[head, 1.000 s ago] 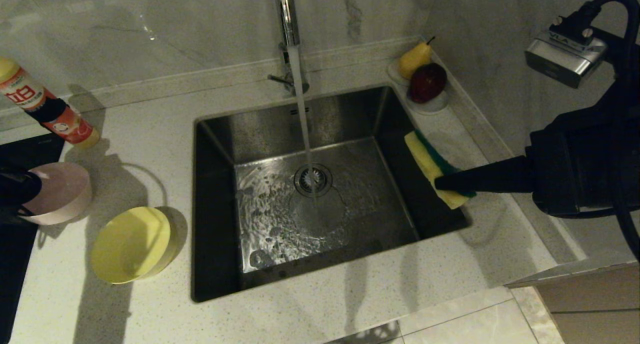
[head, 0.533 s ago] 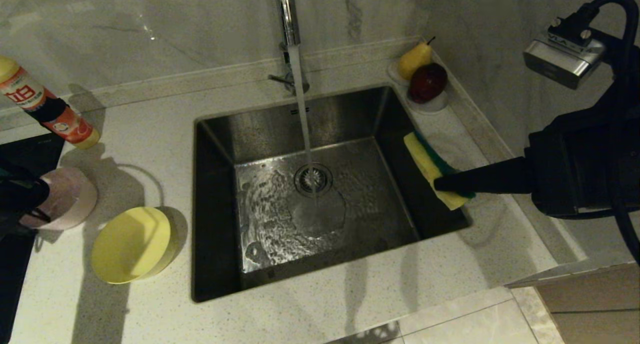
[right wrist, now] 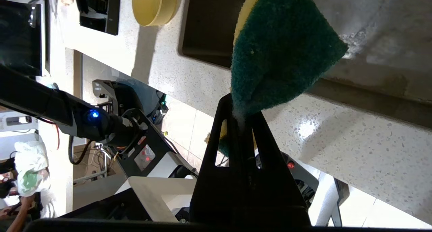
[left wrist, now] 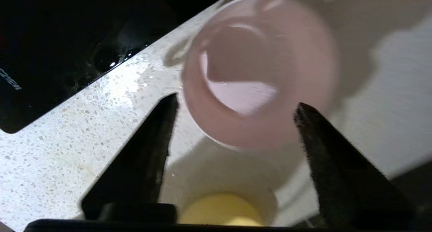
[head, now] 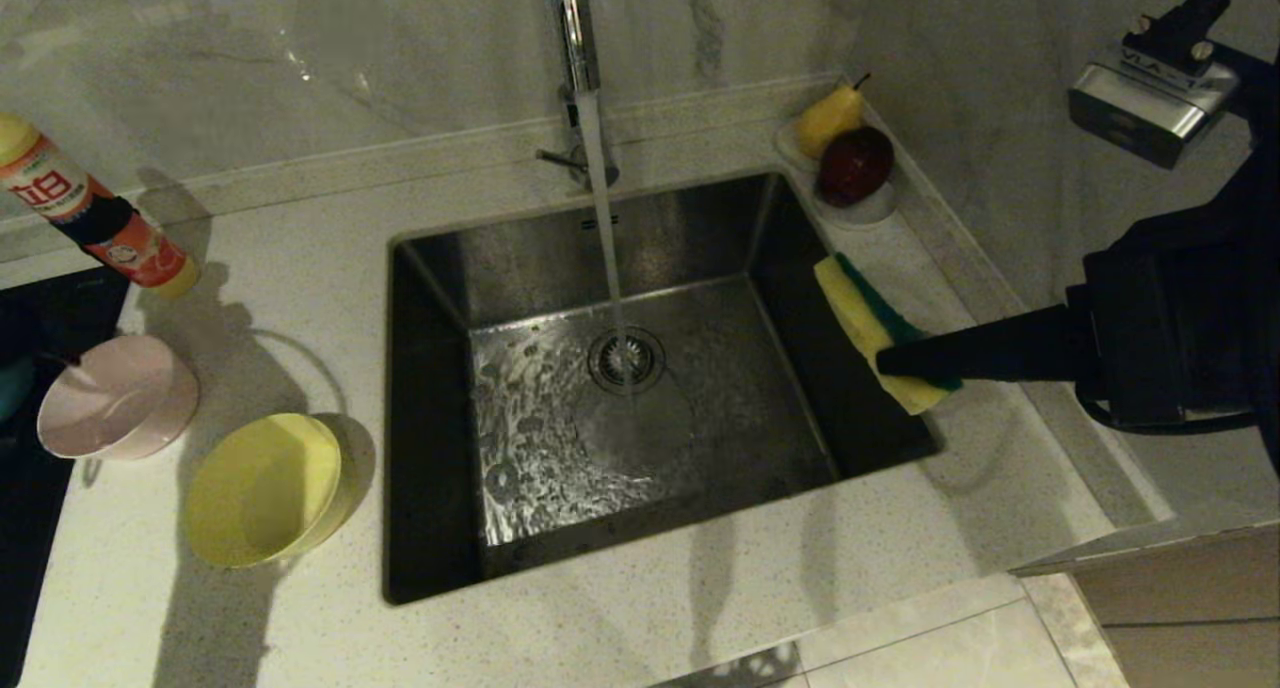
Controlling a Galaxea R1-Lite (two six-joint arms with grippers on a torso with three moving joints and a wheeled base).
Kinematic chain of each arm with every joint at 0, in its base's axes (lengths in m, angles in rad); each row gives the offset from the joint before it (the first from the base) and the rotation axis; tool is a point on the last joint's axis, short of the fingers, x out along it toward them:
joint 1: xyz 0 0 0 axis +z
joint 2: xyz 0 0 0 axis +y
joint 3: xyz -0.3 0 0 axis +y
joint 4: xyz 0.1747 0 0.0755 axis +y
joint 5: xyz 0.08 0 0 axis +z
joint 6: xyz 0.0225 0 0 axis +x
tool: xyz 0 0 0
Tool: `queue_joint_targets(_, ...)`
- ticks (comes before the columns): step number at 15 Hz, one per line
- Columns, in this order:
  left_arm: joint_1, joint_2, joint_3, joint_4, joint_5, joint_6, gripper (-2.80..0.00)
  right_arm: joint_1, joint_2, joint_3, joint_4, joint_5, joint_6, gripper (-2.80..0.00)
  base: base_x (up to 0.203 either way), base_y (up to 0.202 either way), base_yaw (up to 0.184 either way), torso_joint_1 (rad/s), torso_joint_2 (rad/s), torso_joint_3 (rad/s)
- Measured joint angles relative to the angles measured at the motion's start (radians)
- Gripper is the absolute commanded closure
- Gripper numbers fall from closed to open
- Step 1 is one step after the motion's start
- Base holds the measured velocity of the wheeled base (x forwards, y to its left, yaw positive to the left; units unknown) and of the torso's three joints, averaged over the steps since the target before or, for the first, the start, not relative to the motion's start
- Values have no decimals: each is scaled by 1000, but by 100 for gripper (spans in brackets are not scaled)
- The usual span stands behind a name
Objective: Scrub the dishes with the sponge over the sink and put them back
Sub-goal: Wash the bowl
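Note:
The pale pink bowl [head: 118, 396] sits on the counter at the far left, mouth tipped toward the left edge, with the yellow bowl [head: 265, 488] just in front of it. In the left wrist view my left gripper [left wrist: 237, 100] is open, and the pink bowl [left wrist: 260, 70] lies blurred just beyond its fingertips, free of both. The yellow bowl [left wrist: 219, 210] shows below it. My right gripper [head: 885, 363] hovers over the right rim of the sink [head: 640, 238], shut on the sponge [head: 880, 333]. The sponge's green face [right wrist: 283, 50] sticks out past the jaws.
Water runs from the chrome tap [head: 585, 68] onto the drain strainer [head: 626, 358]. A detergent bottle [head: 95, 218] stands at the back left beside a black cooktop [head: 40, 308]. A white dish with fruit [head: 850, 168] sits in the back right corner against the wall.
My left gripper opened and let go of the pink bowl, then drew back off the left edge of the head view. The bowl settled on the counter. The right arm barely moved.

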Motion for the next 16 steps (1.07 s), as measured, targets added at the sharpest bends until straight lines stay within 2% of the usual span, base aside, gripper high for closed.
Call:
queue_joint_targets(2,-13,-40,-18,2,0,24,-280,0,0,-13,0,1,-1,0,0,0,0,0,0,0)
queue_joint_targets(5,-75,-100,-24,39,-32,127,-280,0,-1,-24,1,-1,-5,0,0,0,0,0,0,0)
queue_joint_targets(6,-94,-123,-27,71,-67,161,0,0,-1,-24,2,-1,-4,0,0,0,0,0,0,0)
queue_joint_targets(8,-121,-163,-36,93,-131,200,0,0,-1,-17,5,-2,-2,0,0,0,0,0,0,0)
queue_joint_targets(9,-135,-172,-39,100,-140,204,0,-1,-1,-12,6,-2,-3,0,0,0,0,0,0,0)
queue_joint_targets(13,-180,-191,21,107,-130,303,0,-5,1,-11,3,-3,-5,0,0,0,0,0,0,0)
queue_joint_targets(16,-198,-192,66,106,-121,322,0,-12,7,-8,2,-4,-2,0,0,0,0,0,0,0)
